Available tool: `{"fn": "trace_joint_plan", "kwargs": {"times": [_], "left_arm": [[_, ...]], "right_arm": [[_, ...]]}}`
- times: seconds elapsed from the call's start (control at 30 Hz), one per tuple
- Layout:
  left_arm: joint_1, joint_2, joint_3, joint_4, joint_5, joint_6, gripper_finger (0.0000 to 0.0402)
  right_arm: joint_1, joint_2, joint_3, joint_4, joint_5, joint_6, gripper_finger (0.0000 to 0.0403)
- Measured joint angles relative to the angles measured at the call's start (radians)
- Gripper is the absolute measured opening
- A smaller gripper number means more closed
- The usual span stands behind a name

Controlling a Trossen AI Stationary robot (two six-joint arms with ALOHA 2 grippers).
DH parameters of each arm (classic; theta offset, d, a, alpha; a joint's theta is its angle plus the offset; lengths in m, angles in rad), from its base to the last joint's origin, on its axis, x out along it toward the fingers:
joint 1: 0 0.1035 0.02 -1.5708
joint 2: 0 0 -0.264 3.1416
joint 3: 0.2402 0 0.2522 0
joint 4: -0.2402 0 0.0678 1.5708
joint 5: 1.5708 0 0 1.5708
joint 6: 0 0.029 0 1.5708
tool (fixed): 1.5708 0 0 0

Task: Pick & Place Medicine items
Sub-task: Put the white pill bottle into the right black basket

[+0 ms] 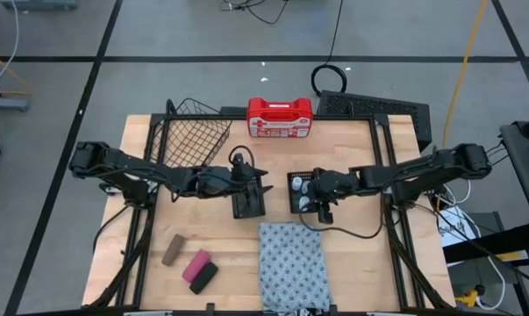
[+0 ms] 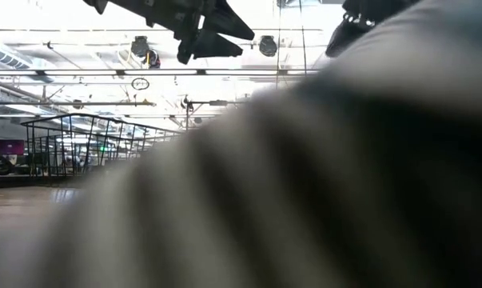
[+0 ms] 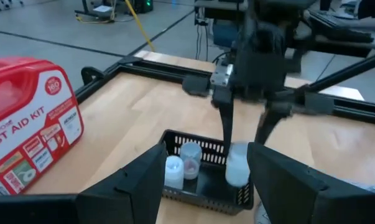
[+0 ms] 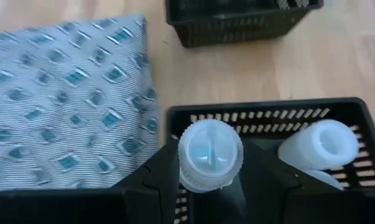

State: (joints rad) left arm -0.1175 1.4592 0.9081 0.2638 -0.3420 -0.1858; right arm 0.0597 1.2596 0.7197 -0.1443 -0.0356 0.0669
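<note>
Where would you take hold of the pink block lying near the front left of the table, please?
Probably across its two long sides, near the middle, coming straight down from above. The pink block lies flat and slanted, so the hand should turn to match. A black block lies against one long side, leaving little room for a finger there; nudging them apart first may help. The brown block lies clear of it.

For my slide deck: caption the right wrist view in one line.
Right gripper holds a whitish bottle above a black mesh tray with more bottles, beside a patterned cloth.

Blurred striped cloth [image 2: 320, 200] fills most of view, dark arm parts [image 2: 189, 20] overhead, wire basket far left
</note>
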Motion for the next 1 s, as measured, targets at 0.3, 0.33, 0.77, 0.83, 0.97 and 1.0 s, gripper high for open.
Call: {"fn": "trace_joint_plan", "kwargs": {"times": [0.3, 0.33, 0.77, 0.83, 0.97, 1.0], "left_arm": [[0.007, -0.001, 0.0, 0.0, 0.0, -0.007, 0.0232], [0.007, 0.0, 0.0, 0.0, 0.0, -0.007, 0.0232], [0.007, 0.0, 0.0, 0.001, 0.0, -0.006, 0.0232], [0.007, 0.0, 0.0, 0.001, 0.0, -0.006, 0.0232], [0.005, 0.0, 0.0, 0.001, 0.0, -0.045, 0.0232], [0.005, 0.0, 0.0, 0.001, 0.001, -0.06, 0.0232]], "right_arm": [[0.0, 0.132, 0.0, 0.052, 0.063, -0.034, 0.0129], [0.0, 0.14, 0.0, 0.055, 0.062, -0.033, 0.0129], [0.0, 0.191, 0.003, 0.074, 0.063, -0.052, 0.0134], [0.0, 0.191, 0.003, 0.073, 0.062, -0.052, 0.0142], [0.0, 0.193, 0.003, 0.061, 0.061, -0.052, 0.0166], [0.0, 0.194, 0.001, 0.055, 0.061, -0.052, 0.0172]]}}
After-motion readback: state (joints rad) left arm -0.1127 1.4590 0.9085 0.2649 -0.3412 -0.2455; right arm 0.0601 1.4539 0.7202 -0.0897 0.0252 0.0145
